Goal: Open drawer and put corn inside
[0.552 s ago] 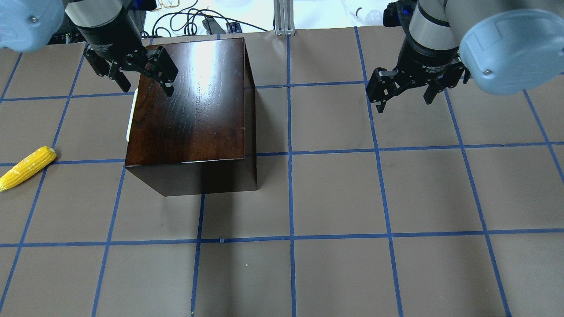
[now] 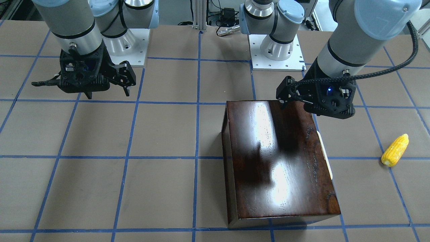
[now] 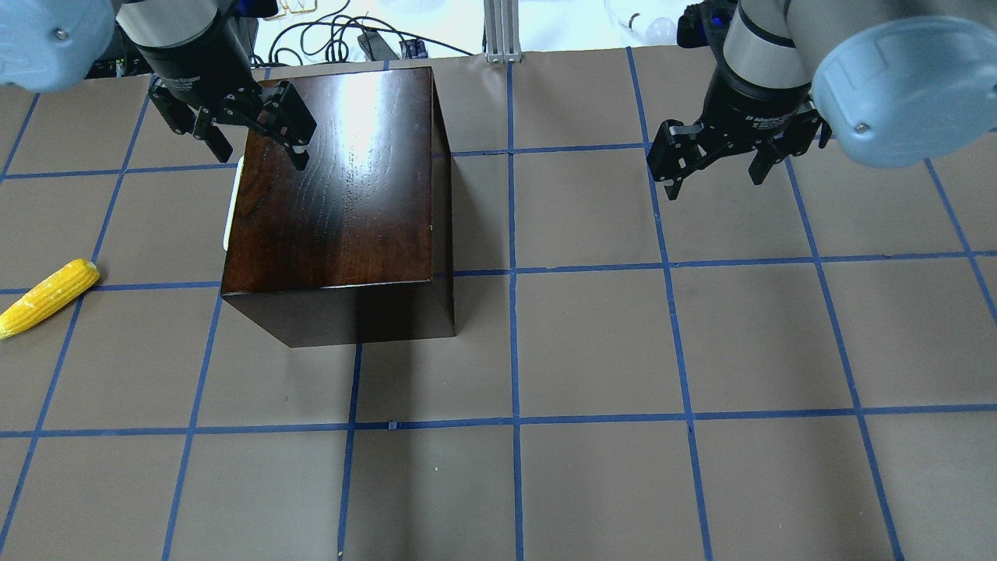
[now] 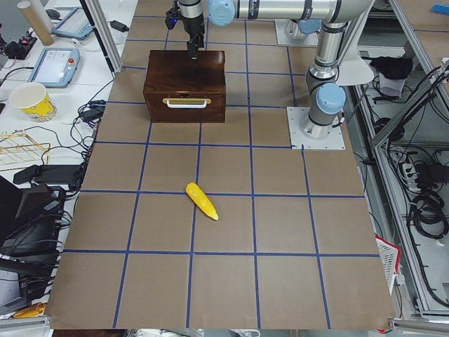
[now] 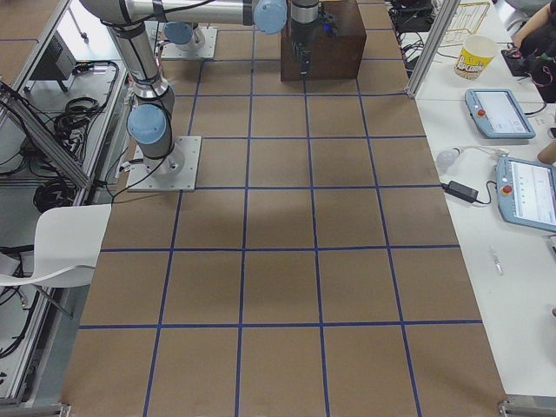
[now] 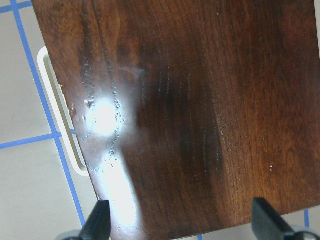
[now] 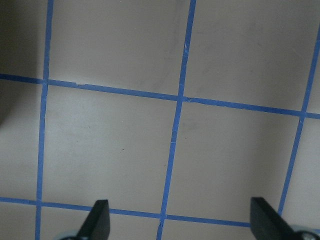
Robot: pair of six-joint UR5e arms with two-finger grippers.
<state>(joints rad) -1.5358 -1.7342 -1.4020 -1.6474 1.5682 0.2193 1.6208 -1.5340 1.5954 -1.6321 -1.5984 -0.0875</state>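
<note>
Left gripper (image 3: 259,156): fingers spread, holding nothing, above the top of the box (image 3: 343,195). The drawer (image 4: 186,111) sits closed beneath it, with its white handle (image 3: 231,204) just outboard. The corn (image 3: 48,297) lies well apart, further left. Right gripper (image 3: 715,183): spread, holding nothing, above the table (image 3: 592,343). Its collar lettering is too small to read.

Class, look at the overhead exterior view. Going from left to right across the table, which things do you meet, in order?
Corn → wooden drawer box → right end effector. The left end effector overlaps the box, so it is omitted.
</note>
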